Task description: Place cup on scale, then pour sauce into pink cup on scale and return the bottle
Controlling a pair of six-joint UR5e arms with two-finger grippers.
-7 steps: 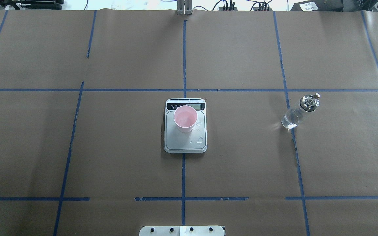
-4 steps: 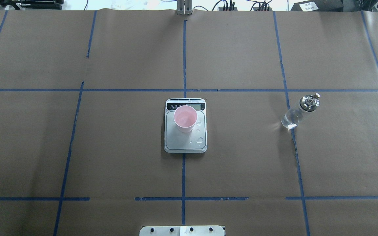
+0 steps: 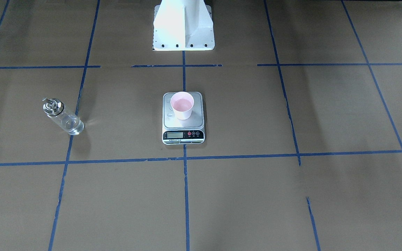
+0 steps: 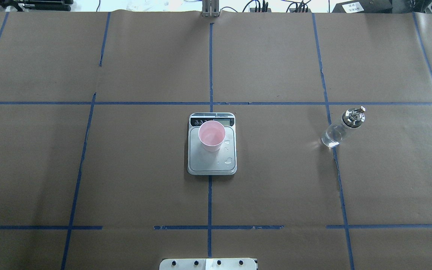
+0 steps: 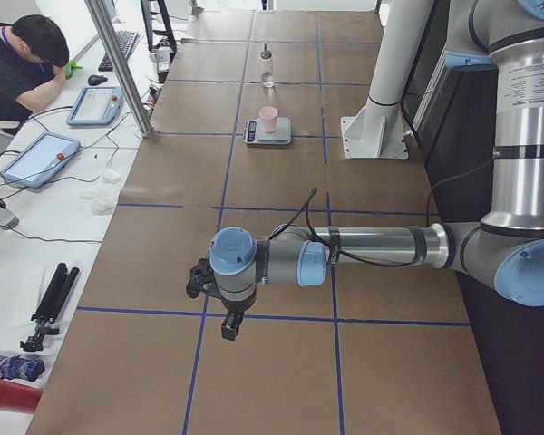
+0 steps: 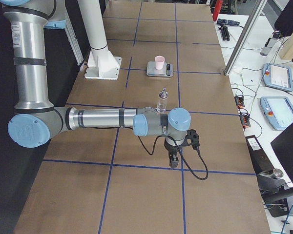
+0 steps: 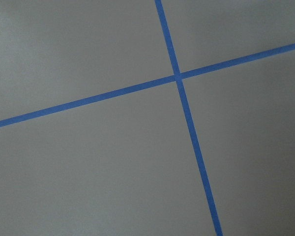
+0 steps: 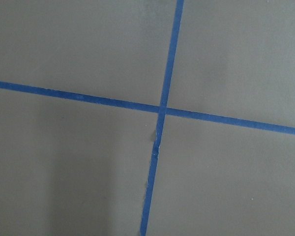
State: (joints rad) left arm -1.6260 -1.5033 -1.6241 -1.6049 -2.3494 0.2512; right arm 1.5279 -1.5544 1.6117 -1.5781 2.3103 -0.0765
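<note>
Your small pale pink paper cup [image 4: 212,135] stands upright on the flat silver-grey kitchen scale [image 4: 212,167] at mid-table, with droplets [image 4: 229,160] beside it on the platform. The scale's display is too small to read. The clear glass bottle [image 4: 338,131] with a silver collar stands well apart, on the robot's right. The left gripper [image 5: 227,328] and right gripper [image 6: 174,161] hang over brown paper [image 4: 144,180] gridded with blue tape [image 4: 209,195]; you cannot tell their jaws' state. A seated person [image 5: 18,68] and tablets [image 5: 32,159] are at the white side bench [image 5: 36,236].

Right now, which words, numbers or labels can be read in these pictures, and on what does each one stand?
None can be read.
Display of the scale: digits too small.
Buttons beside it: marks blurred.
White label on the black box: blurred.
Print on the left arm: too small.
</note>
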